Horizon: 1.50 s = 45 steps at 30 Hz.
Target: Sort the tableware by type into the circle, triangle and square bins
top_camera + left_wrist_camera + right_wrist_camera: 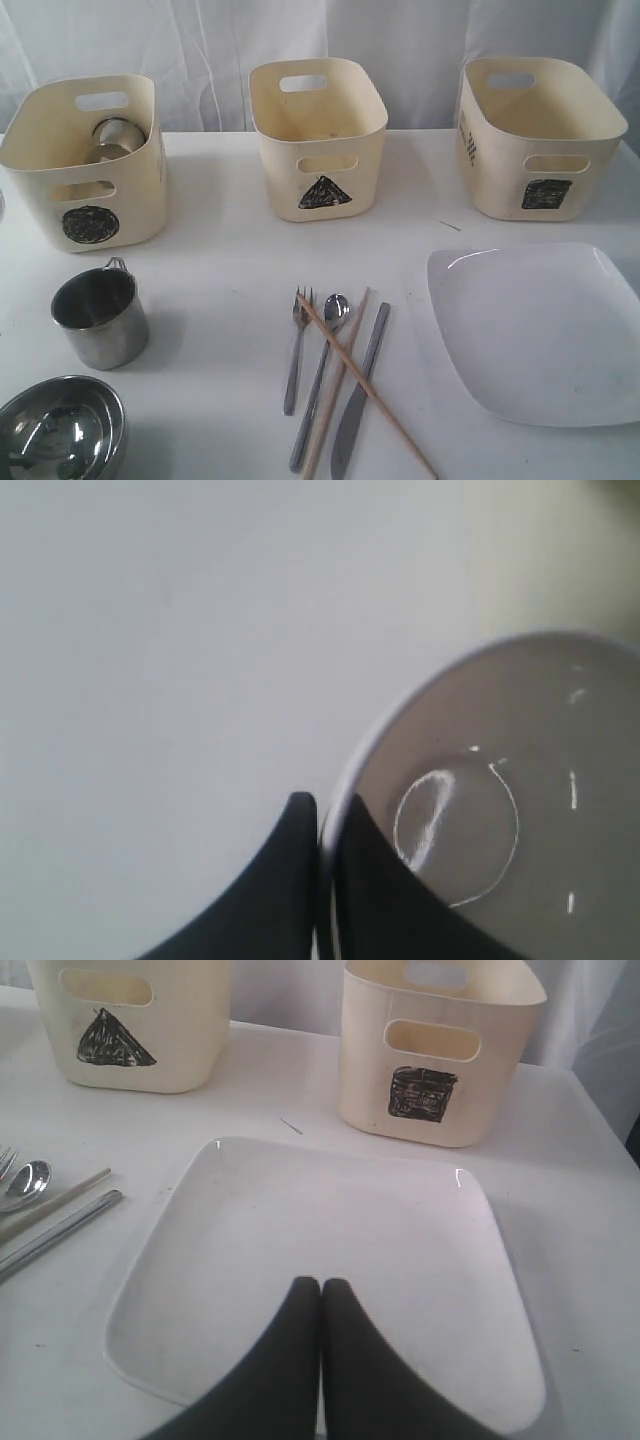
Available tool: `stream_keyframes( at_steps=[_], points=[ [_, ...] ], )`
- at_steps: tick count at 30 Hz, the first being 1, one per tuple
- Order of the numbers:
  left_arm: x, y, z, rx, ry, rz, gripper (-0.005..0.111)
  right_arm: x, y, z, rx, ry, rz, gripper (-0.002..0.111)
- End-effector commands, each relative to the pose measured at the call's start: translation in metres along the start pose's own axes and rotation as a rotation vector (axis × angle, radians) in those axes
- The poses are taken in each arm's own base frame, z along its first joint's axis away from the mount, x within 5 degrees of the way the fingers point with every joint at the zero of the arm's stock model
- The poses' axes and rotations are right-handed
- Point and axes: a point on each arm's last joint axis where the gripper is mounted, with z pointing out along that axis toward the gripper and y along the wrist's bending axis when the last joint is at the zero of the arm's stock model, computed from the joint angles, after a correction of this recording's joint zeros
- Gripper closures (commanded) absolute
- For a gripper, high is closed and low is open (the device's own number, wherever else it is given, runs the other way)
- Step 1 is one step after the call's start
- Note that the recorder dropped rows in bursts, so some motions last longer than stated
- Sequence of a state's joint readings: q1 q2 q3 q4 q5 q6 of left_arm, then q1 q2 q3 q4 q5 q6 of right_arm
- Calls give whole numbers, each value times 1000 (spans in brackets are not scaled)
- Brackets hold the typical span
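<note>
Clamped with the left hand (326,805) on the rim of a steel cup or bowl: black fingers (285,890) nearly together, one outside the rim and one inside, only the thin edge between them. Under it, pale worktop (150,630); it is lifted. Pressed fully together on the right hand (320,1288), both fingers, nothing between them, poised over the near edge of the large white rounded-square plate (330,1230); not touching it. In the exterior view, flat on the worktop at the right, the plate; just left of it, side by side, steel knife (350,430), spoon (336,308) and fork (292,370), with wooden chopsticks (375,397) laid across them. At the left, steel mug (100,320) upright and, nearer the front edge, steel bowl (60,430). Behind, in a row: circle bin (110,190) with steel ware (118,138) inside, triangle bin (280,180), square bin (500,180).
</note>
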<state>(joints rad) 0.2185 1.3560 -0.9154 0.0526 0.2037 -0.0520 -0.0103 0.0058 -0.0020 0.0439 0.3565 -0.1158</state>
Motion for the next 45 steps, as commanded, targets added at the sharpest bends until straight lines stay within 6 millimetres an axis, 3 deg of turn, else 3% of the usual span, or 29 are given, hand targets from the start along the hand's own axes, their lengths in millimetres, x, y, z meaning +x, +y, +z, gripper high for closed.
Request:
stream_keyframes(
  at_steps=[1,4,6,9,10,11,14,16,19,24,27,30,34,40,45],
  points=[
    [-56,3,-76,7,-409,-114,106,0,0,0,3,-10,-4,108],
    [-84,2,-103,41,-801,-238,106,0,0,0,3,-10,-4,108],
    [-98,-1,-111,63,-1011,-256,106,0,0,0,3,-10,-4,108],
    [-111,-10,-103,102,-1201,-217,106,0,0,0,3,-10,-4,108],
    [-114,-17,-91,129,-1203,-178,106,0,0,0,3,-10,-4,108],
    [-116,-22,-82,142,-1184,-143,106,0,0,0,3,-10,-4,108],
    [-119,-37,-25,158,-1014,-18,105,0,0,0,3,-10,-4,108],
    [-120,-45,16,170,-929,-12,102,0,0,0,3,-10,-4,108],
    [-119,-52,60,184,-815,-37,94,0,0,0,3,-10,-4,108],
    [-110,-57,106,135,-475,-31,73,0,0,0,3,-10,-4,108],
    [-104,-58,120,120,-367,-40,58,0,0,0,3,-10,-4,108],
    [-101,-57,122,127,-329,-126,49,0,0,0,3,-10,-4,108],
    [-107,-56,108,140,-341,-218,48,0,0,0,3,-10,-4,108],
    [-115,-45,44,78,-253,-236,50,0,0,0,3,-10,-4,108],
    [-87,-32,0,-46,89,-222,57,0,0,0,3,-10,-4,108]
  ],
)
